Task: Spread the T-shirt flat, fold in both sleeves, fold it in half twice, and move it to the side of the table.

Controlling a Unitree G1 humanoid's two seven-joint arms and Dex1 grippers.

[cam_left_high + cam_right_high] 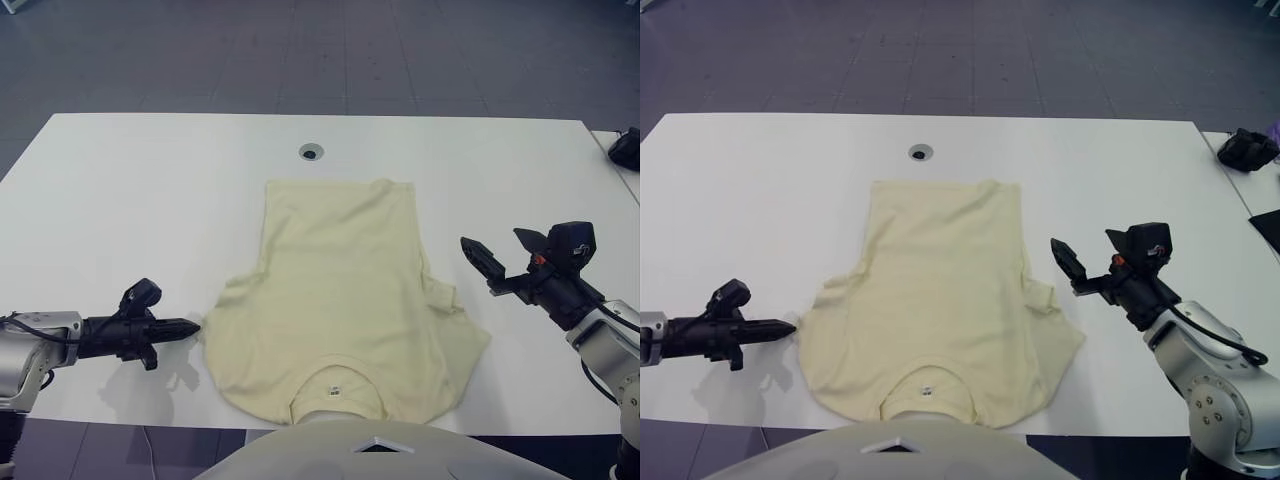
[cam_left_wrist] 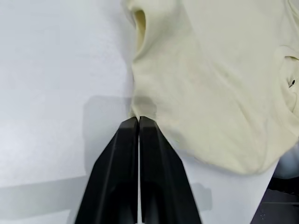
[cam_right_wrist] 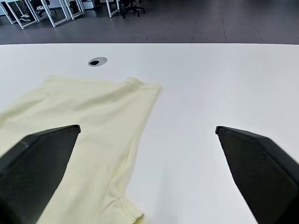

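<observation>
My left gripper (image 1: 190,327) has its two black fingers pressed together, with the tips pinching the sleeve edge of the pale yellow cotton T-shirt (image 1: 340,300). The shirt lies spread on the white table (image 1: 150,190) between my two grippers, collar nearest me. My right gripper (image 1: 492,240) hangs above the table just beside the shirt's other sleeve, its fingers spread wide apart and holding nothing.

soft cloth t-shirt (image 1: 340,300); smooth matt table (image 1: 130,200)
</observation>
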